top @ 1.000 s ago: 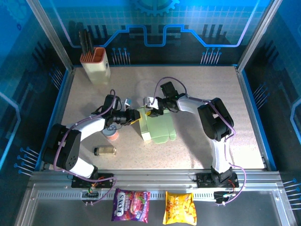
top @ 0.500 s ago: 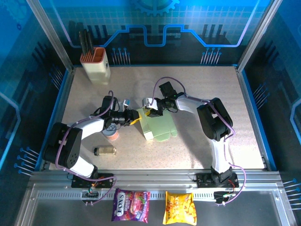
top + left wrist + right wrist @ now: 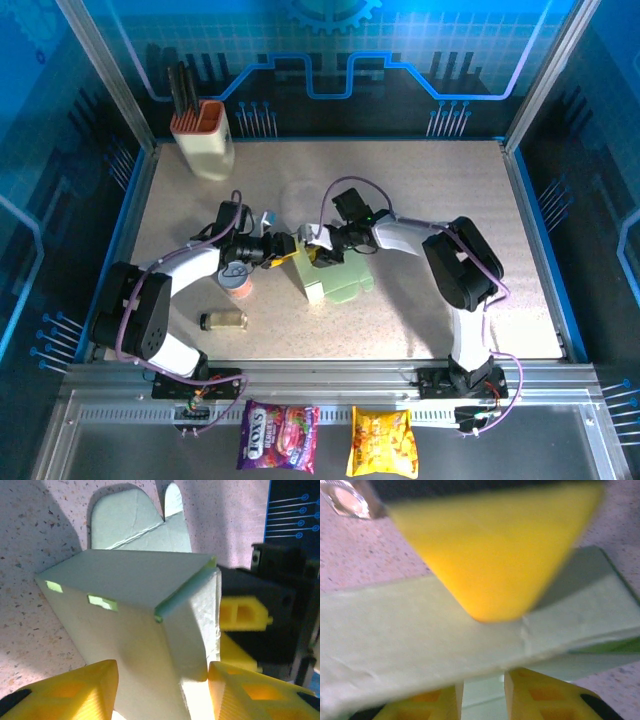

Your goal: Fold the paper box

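The paper box point(image 3: 340, 275) is pale mint-green cardboard, partly folded, lying mid-table with rounded flaps point(image 3: 135, 520) spread flat to its right. My left gripper point(image 3: 289, 249) stands open at the box's left end, and that end point(image 3: 150, 680) lies between its yellow fingers point(image 3: 80, 690). Coming in from the right, my right gripper point(image 3: 321, 248) meets the same corner and is shut on a wall of the box. Its fingertips are hidden behind a green panel point(image 3: 395, 635). The left gripper's yellow finger point(image 3: 495, 545) presses on that panel from above.
A cream holder with an orange rim point(image 3: 205, 135) stands at the back left. A pinkish can point(image 3: 238, 281) and a small jar lying on its side point(image 3: 224, 320) sit by the left arm. Two snack packets point(image 3: 278, 436) lie in front of the rail.
My left gripper's jaws have opened wider. My right gripper has moved toward me and narrowed onto the box. The box has shifted slightly left and toward me.
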{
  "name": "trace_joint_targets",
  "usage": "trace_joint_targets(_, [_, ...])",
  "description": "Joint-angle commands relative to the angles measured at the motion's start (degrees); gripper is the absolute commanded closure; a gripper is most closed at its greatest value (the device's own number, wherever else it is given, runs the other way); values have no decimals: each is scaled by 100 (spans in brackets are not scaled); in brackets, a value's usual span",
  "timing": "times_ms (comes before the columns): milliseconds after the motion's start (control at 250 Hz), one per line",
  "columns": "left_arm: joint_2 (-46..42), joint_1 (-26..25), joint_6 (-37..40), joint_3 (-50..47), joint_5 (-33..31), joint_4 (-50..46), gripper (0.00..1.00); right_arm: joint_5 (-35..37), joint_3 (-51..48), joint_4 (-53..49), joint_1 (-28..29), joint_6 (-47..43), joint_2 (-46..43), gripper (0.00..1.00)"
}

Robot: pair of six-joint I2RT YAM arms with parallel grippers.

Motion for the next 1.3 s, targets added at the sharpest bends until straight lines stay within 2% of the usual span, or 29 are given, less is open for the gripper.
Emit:
trace_joint_targets(0, [98,49,327,217,214,-378,50,116,-408,309,194,607,-455,71])
trace_joint_targets(288, [233,19,536,396,533,-543,51,430,-1189,876,679,1556,-1119,71])
trace_joint_targets(468, [446,-214,767,679,566,-838,53,456,-1536,1019,705,2103,-1522,69])
trace_joint_targets(591, [553,-414,1122,947,388,-1299,55,379,-1841,875,518,2367,-2058,66])
trace_joint_targets(803, [694,-532,1244,1098,349,-1431,57,78,-2237,993,-307,3097,-2730,61])
trace_joint_targets(907, [749,-604,1284,1156,293,-1498,58,480,-2203,963,-552,3267,-2781,58])
trace_joint_targets(975, [772,-623,1269,1153,272,-1488,57,582,-2104,865,-635,3232,-2679,52])
trace_joint_targets(1111, [759,-643,1230,1145,232,-1475,57,864,-1811,694,-632,3262,-2272,47])
trace_joint_targets(1243, [742,-658,1185,1140,208,-1453,58,1312,-1694,803,-631,3487,-1996,48])
trace_joint_targets(1295, [739,-663,1181,1141,200,-1446,58,1407,-1677,810,-629,3542,-1939,52])
